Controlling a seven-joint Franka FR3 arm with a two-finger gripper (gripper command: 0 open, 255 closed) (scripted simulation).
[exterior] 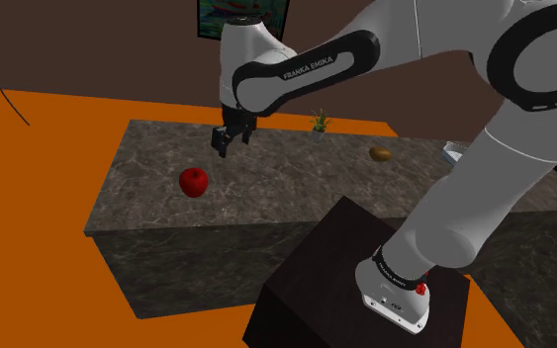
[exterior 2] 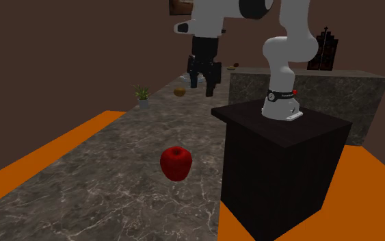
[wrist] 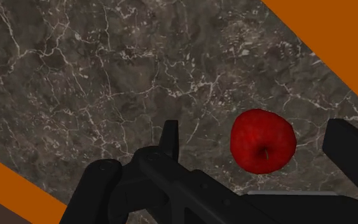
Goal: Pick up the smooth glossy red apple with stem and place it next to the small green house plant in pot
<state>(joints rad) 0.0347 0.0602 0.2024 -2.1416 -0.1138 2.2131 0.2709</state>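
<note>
Gripper (exterior: 232, 138) open above the apple, no contact.
The 2 fingers stand apart, empty. The red apple (exterior: 194, 182) rests on the marbled counter (exterior: 296, 188) below the gripper, sighted between the fingers but off-centre, stem up. The potted plant (exterior: 320, 122) lies on the gripper's opposite side.

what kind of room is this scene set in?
Probably a room in a house, maybe a kitchen: a long dark marbled counter, a small potted plant on it, and a framed picture on the brown wall.
</note>
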